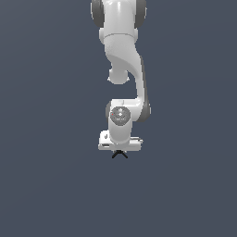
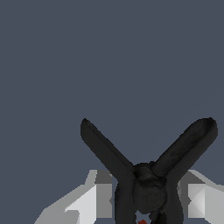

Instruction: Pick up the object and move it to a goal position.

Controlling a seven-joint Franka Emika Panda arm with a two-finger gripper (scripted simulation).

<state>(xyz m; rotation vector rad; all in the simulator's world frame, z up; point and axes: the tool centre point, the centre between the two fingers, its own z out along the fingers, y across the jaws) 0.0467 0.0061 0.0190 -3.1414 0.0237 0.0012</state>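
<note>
gripper (image 2: 146, 205): clamped on black v-shaped object (image 2: 146, 175) | fingers (image 2: 92, 199): white, blocky

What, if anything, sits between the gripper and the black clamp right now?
Nothing visible. In the wrist view the black clamp sits directly between the two white fingers, with no other object around it. In the exterior view the gripper is right over the clamp. No goal marker shows.

Distant exterior view facing the arm (image 1: 121, 69) head-on; wrist view close above the clamp (image 2: 146, 175), shared by both.
</note>
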